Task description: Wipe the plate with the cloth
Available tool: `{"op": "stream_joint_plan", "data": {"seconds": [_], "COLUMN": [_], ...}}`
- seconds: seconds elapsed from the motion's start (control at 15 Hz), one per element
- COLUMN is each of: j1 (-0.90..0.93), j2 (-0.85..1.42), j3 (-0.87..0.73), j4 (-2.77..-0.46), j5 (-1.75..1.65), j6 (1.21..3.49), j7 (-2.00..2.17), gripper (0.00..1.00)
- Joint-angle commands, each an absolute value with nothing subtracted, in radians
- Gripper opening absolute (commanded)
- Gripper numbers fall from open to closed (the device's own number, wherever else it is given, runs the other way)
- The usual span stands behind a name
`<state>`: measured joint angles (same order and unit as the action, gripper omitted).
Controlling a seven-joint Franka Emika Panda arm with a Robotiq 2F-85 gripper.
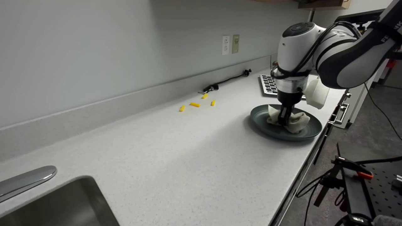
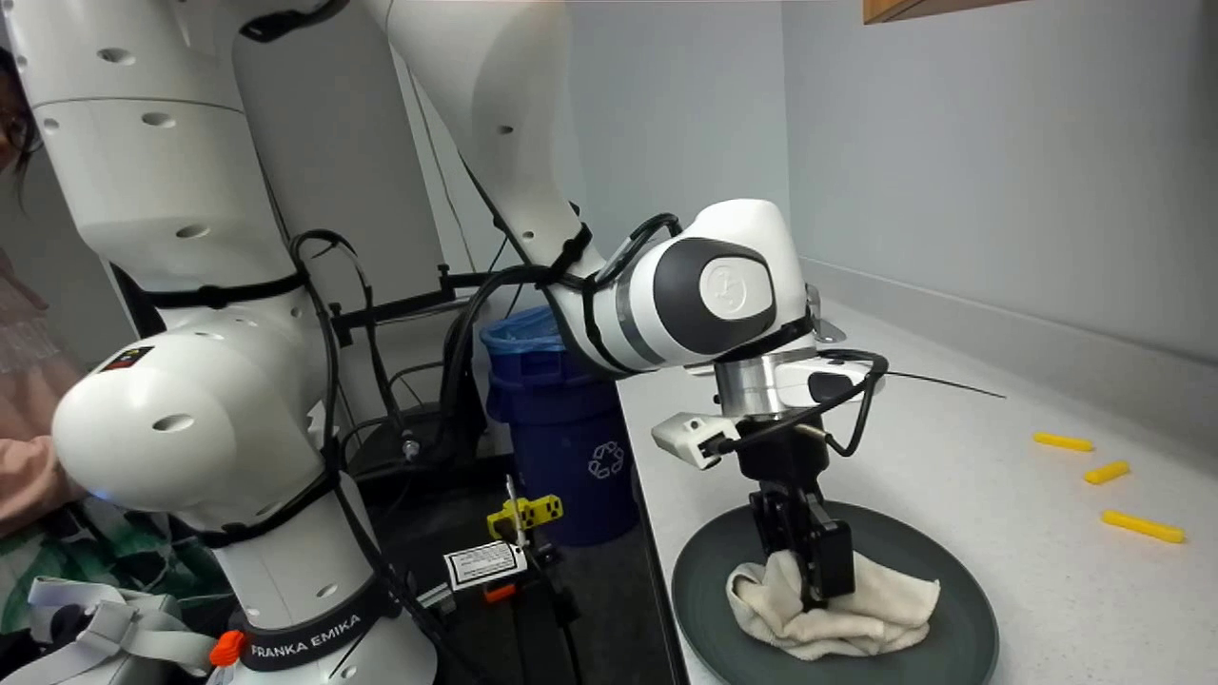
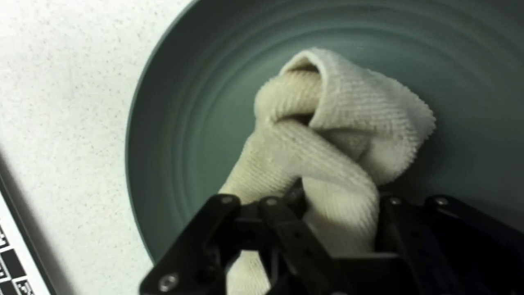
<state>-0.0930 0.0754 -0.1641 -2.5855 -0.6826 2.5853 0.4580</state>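
Note:
The dark grey-green plate [image 1: 260, 118] sits on the white counter, close to its front edge, in both exterior views. Bunched on it, roughly in the middle, is the cream cloth [image 2: 861, 618], with a flap spreading to one side. From above, my gripper [image 2: 820, 592] points down into the cloth, its jaws closed with fabric pinched between them. In the wrist view the folded cloth [image 3: 286, 155] comes up between the black fingers [image 3: 282, 213] and rests on the bare plate [image 3: 159, 135]. The fingertips themselves are buried in the folds.
Several yellow sticks [image 1: 194, 104] lie on the counter toward the wall. A black-and-white patterned board [image 1: 267, 83] is beyond the plate, and a black cable [image 1: 230, 80] runs along the backsplash. At the near end are a sink [image 1: 99, 204] and a faucet [image 1: 28, 180].

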Motion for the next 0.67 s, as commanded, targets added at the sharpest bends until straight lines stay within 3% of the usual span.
{"op": "stream_joint_plan", "data": {"seconds": [0.0,0.6], "j1": [-0.09,-0.06], "j2": [0.112,0.175], "j3": [-0.132,-0.017], "j4": [-2.559,-2.464], "j5": [-0.494,-0.073], "j6": [2.673,2.786], "j7": [0.371,0.096], "gripper": [0.04,0.04]}}
